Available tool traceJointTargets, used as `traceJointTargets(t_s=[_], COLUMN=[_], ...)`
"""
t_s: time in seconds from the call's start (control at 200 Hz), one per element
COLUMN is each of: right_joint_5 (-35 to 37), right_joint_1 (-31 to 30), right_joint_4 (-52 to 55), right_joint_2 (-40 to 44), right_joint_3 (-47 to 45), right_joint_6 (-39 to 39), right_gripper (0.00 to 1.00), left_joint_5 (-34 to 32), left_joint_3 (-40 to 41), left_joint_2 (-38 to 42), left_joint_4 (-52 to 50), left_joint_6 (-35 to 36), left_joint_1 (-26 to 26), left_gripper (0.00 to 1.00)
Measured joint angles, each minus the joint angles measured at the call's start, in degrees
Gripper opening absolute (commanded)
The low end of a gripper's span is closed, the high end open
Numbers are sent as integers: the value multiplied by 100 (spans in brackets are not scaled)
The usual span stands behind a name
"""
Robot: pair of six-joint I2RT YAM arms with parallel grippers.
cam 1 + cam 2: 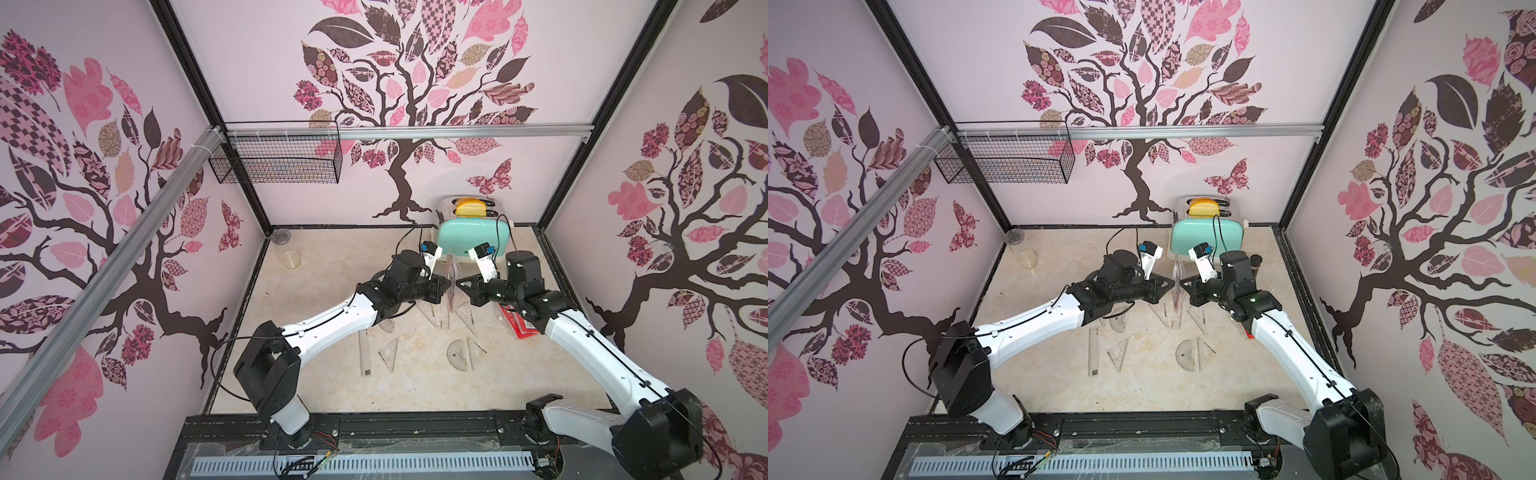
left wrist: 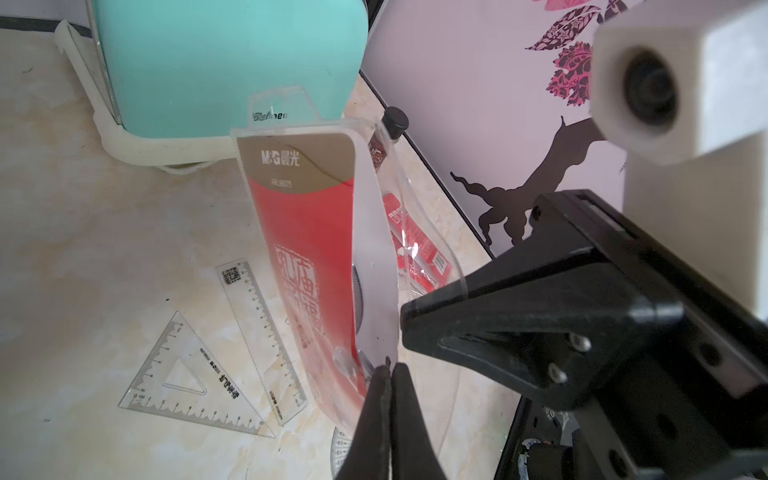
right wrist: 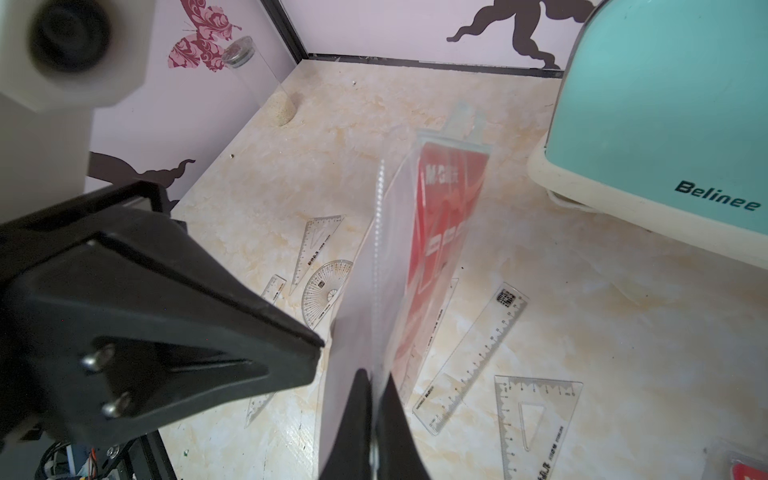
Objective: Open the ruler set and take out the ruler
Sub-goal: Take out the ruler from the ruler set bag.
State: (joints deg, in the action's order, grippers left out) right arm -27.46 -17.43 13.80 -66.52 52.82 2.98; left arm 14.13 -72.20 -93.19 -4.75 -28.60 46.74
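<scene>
My left gripper (image 2: 388,365) sat closest to the lens, its two black fingers pressed together on the near edge of the ruler set (image 2: 307,249), pinching one clear wall. My right gripper (image 3: 376,376) was clamped the same way on the opposite wall, its tips facing mine. The ruler set was a flat clear plastic wallet, red inside with pale characters. It had a tan band printed M&G at the far end and a clear hang tab (image 2: 280,102) beyond that. Near my right fingers the clear wall bowed away from the red part. I held the set in the air above the table (image 1: 332,374), between my two wrists and in front of the teal toaster (image 1: 473,237). It stood on edge, so in both top views it showed only as a thin sliver. Its long axis ran from my fingers towards the toaster, hang tab leading. Whether it sloped downward I could not tell. A loose ruler (image 2: 262,332) and a set square (image 2: 183,374) lay flat beneath.
</scene>
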Motion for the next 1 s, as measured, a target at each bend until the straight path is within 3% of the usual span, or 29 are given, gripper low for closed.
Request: traceJointTargets(t_s=[0.345, 0.725, 0.995], right_joint_5=[-138, -216, -236], right_joint_1=[0, 0, 0], right_joint_4=[0, 61, 140], right_joint_2=[0, 2, 2], right_joint_3=[0, 0, 0], right_joint_6=[-4, -129, -195], right_gripper=[0, 0, 0], left_joint_5=[2, -114, -146], left_joint_3=[-48, -76, -33], left_joint_2=[-166, -378, -376], left_joint_4=[162, 251, 551], left_joint_6=[-33, -138, -192], left_joint_1=[2, 7, -37], left_gripper=[3, 28, 27])
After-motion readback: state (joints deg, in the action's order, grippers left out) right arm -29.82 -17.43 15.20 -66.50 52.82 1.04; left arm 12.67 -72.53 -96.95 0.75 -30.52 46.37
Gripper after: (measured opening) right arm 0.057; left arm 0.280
